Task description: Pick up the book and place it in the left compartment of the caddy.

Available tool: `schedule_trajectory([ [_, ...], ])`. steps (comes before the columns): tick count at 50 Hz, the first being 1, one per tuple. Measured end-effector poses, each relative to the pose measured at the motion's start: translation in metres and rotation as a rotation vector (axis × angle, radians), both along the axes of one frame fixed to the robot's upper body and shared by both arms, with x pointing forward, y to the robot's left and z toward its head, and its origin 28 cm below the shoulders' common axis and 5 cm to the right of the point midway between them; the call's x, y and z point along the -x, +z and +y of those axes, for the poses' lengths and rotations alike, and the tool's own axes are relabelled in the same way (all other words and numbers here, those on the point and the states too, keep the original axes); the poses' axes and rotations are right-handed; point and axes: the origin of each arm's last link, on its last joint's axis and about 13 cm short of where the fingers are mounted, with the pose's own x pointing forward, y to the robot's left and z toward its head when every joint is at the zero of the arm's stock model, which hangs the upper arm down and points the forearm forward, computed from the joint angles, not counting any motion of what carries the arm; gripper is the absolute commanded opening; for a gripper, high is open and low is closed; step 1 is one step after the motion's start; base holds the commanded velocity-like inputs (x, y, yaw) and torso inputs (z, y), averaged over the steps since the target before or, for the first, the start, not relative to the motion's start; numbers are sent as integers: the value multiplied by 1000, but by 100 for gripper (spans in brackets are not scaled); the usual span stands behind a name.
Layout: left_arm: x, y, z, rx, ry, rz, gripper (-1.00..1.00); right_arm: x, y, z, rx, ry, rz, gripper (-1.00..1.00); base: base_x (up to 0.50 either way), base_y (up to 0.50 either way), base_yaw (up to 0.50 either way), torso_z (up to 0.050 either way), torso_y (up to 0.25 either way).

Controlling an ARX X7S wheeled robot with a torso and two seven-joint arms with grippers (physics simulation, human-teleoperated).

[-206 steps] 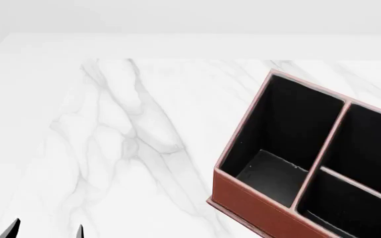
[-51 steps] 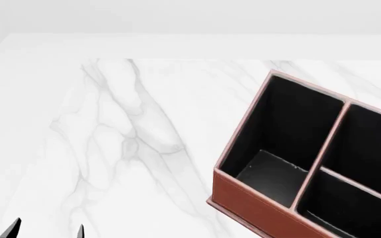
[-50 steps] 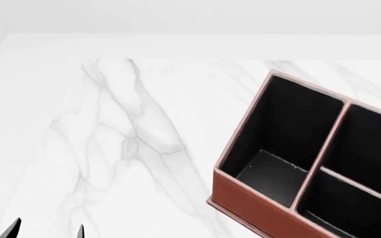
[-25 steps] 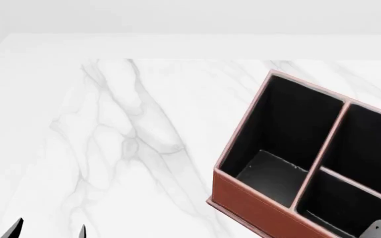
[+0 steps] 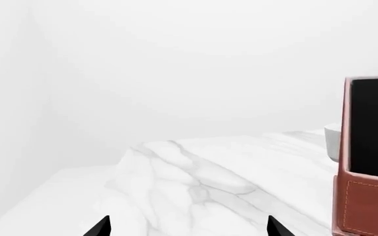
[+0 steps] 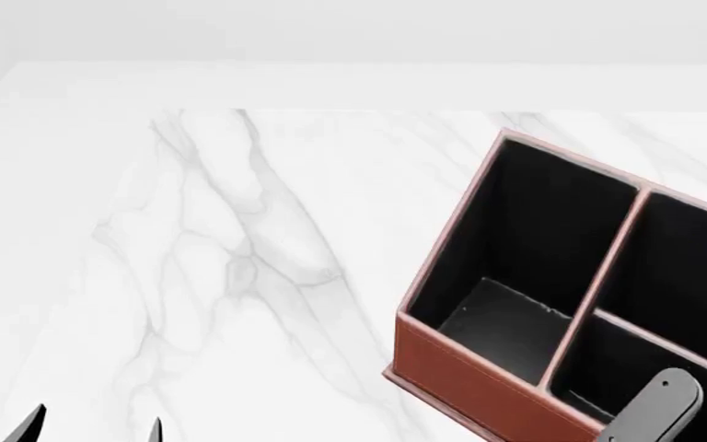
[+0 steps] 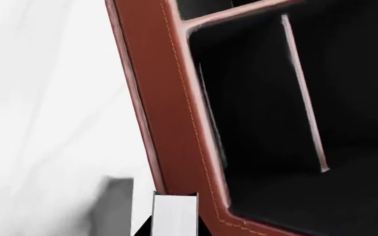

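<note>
The caddy (image 6: 574,304) is sitting on the marble table (image 6: 206,258), its left compartment (image 6: 519,253) lying unfilled. The right gripper (image 7: 173,216) is hovering over the caddy's near wall, pinching the book (image 7: 173,212). The left gripper (image 6: 93,433) is idling at the table's near edge, fingers spread.

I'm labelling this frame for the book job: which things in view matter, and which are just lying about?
Job: book, apparently in the right hand; caddy; left compartment.
Lying about: pale rounded object behind the caddy; marble table; open left hand.
</note>
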Motion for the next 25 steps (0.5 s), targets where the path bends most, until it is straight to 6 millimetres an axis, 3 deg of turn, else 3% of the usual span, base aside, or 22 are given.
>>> schedule_trajectory([
  [25,0,0,0,-6,-4,0,100,-5,32,17,-100,7,-218,-100,0,0,0,0,2],
])
